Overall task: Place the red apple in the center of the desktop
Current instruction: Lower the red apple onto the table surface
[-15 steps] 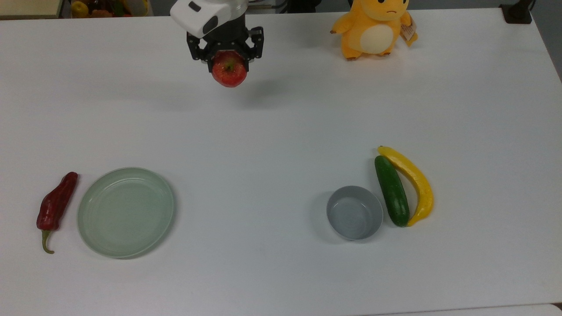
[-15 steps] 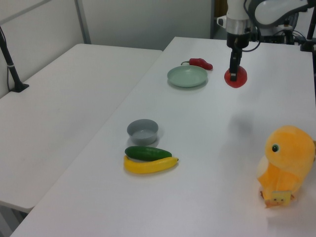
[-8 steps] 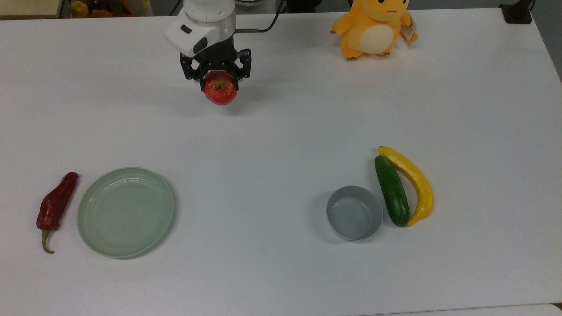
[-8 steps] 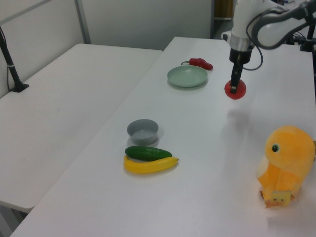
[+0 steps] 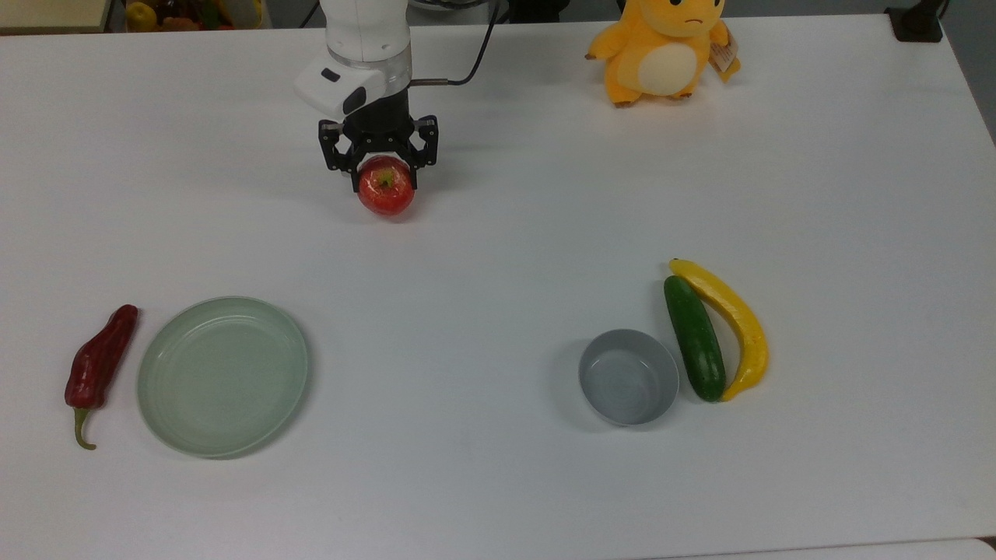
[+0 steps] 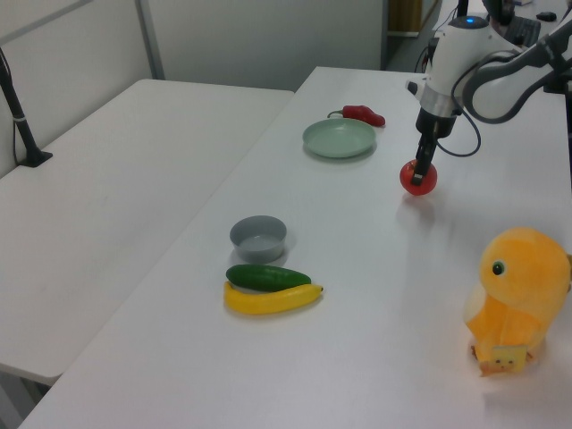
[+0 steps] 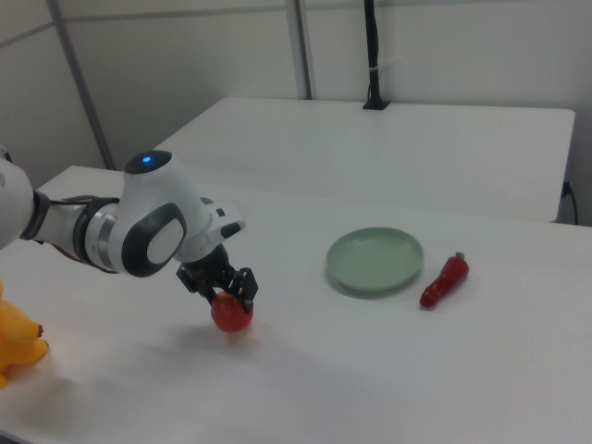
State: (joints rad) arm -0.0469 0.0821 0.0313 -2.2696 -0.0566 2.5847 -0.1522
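The black two-finger jaws are clamped on the round glossy red apple, gripping it from above with its stem dimple facing up. Over the past second the arm has carried the apple down and a little toward the middle of the large plain white desk; its shadow, earlier well apart from it, is now tucked right under the fruit, so the apple appears to be at or just above the surface, though contact is hard to confirm. In the top view it sits toward the upper left of centre, well apart from the round pale-green plate, the long dark-red chili pepper, the grey bowl, the green cucumber, the yellow banana and the orange plush toy. Release looks imminent, somewhat short of true centre.
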